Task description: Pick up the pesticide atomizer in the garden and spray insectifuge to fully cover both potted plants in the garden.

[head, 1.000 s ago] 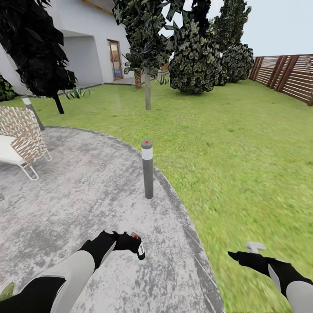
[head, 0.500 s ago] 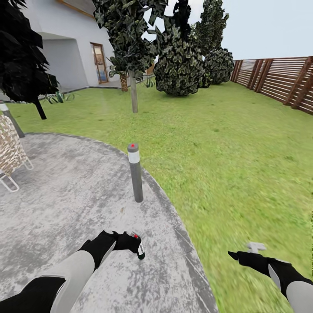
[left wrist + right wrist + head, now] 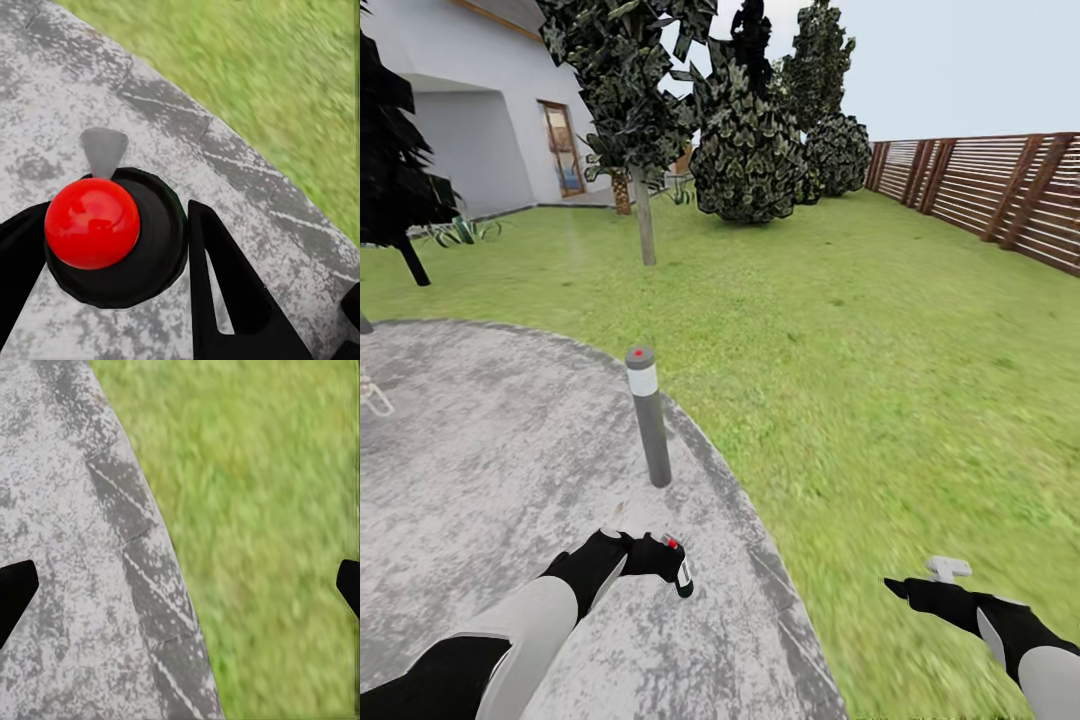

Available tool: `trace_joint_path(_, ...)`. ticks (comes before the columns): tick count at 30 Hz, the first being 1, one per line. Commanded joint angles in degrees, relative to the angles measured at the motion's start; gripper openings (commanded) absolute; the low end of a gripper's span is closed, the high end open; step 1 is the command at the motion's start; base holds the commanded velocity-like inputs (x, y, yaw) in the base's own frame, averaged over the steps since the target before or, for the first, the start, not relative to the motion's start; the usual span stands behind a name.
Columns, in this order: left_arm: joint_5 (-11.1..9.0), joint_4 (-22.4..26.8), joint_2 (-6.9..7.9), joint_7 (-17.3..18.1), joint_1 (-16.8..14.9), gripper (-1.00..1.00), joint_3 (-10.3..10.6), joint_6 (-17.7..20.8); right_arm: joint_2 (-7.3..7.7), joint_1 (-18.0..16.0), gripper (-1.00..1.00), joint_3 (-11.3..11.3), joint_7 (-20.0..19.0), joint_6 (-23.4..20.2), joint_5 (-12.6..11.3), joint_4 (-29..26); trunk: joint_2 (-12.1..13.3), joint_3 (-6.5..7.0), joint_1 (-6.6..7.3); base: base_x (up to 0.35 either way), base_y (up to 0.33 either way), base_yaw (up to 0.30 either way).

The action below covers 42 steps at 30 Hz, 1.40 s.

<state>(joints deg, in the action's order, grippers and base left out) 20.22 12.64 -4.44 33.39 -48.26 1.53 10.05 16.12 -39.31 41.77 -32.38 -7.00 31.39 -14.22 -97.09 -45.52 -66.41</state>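
Already in hand: pesticide atomizer (image 3: 678, 566) clamped between fingers of left gripper (image 3: 656, 556), carried low over paved patio (image 3: 480, 450), nozzle head forward, likely kept ready for spraying. Right gripper (image 3: 180, 581) spread wide, empty, poised over patio edge and lawn (image 3: 880, 340). Bollard lamp (image 3: 647, 413) just ahead. Fence (image 3: 1000, 190) far right. Potted plants not identified; robot judged in transit.

Ground: round grey paved patio (image 3: 490, 470), mottled, with a darker curved kerb of edging stones (image 3: 139, 510). Green lawn (image 3: 880, 340) meets it directly. Grey bollard lamp (image 3: 648, 420) with white band and red dot stands upright on the paving, near the kerb.
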Motion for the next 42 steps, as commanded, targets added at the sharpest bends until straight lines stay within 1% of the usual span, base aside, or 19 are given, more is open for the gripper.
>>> trace_joint_path(1, -0.2, 0.1, 0.03, 0.2, 0.0, -1.00, 0.1, 0.5, -0.04, -0.1, 1.00, 0.5, -0.4, -0.4, 0.3, -0.1, 0.0, -0.02, 0.00, 0.047, 0.000, -0.265)
trace_joint_path(15, -0.2, 0.1, 0.04, 0.1, 0.0, -1.00, 0.1, 0.5, -0.01, 0.0, 1.00, 0.5, -0.2, -0.4, 0.2, -0.1, 0.0, 0.35, 0.00, 0.006, 0.000, -0.262)
trace_joint_path(35, -0.2, 0.1, -0.02, 0.1, 0.0, -1.00, 0.2, 0.5, -0.04, 0.0, 1.00, 0.5, -0.1, -0.4, 0.2, -0.1, 0.0, 0.38, 0.00, 0.000, 0.000, -0.013)
trace_joint_path(42, -0.2, 0.1, 0.01, 0.1, 0.0, -1.00, 0.1, 0.5, -0.04, 0.0, 1.00, 0.5, -0.1, -0.4, 0.2, -0.1, -2.8, -0.88, -1.54, 0.000, 0.000, 0.000)
